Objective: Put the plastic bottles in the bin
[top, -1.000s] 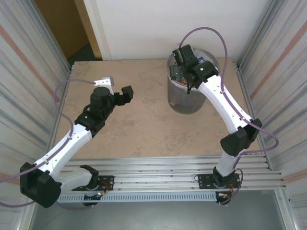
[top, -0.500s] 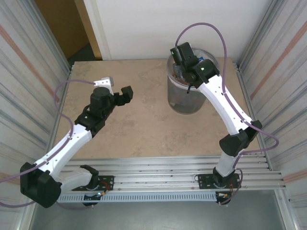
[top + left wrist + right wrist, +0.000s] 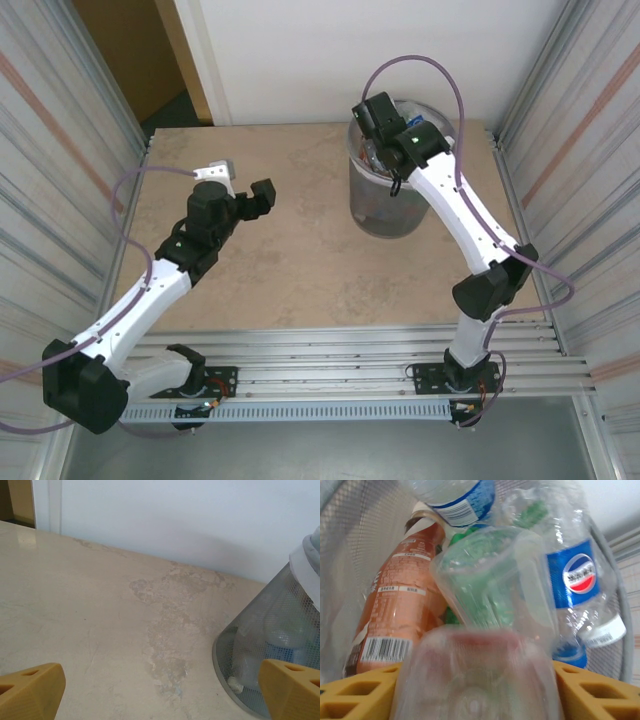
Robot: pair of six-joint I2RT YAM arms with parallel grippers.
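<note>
The pale, stone-patterned worktop (image 3: 300, 250) takes up most of the room between the metal side walls. At its far right stands the bin (image 3: 385, 215), grey mesh, with a clear bag folded over its rim. The plastic bottles lie piled inside it, some showing dimly through the mesh in the left wrist view.

The right arm (image 3: 470, 220) reaches up and over the bin, and the right gripper (image 3: 374, 152) hangs in its mouth. The left arm (image 3: 150, 290) stretches over the left half of the worktop, well apart from the bin.

In the pile there is a brown-labelled bottle (image 3: 395, 615) on the left, a green bottle (image 3: 480, 585) in the middle and a clear bottle with a blue label (image 3: 570, 575) on the right. A clear bottle with a red label (image 3: 475, 665) sits between the right gripper's yellow fingers (image 3: 590, 690), filling the gap. I cannot tell whether they clamp it or merely flank it.

The left gripper (image 3: 240, 185) is spread wide with nothing in it.
</note>
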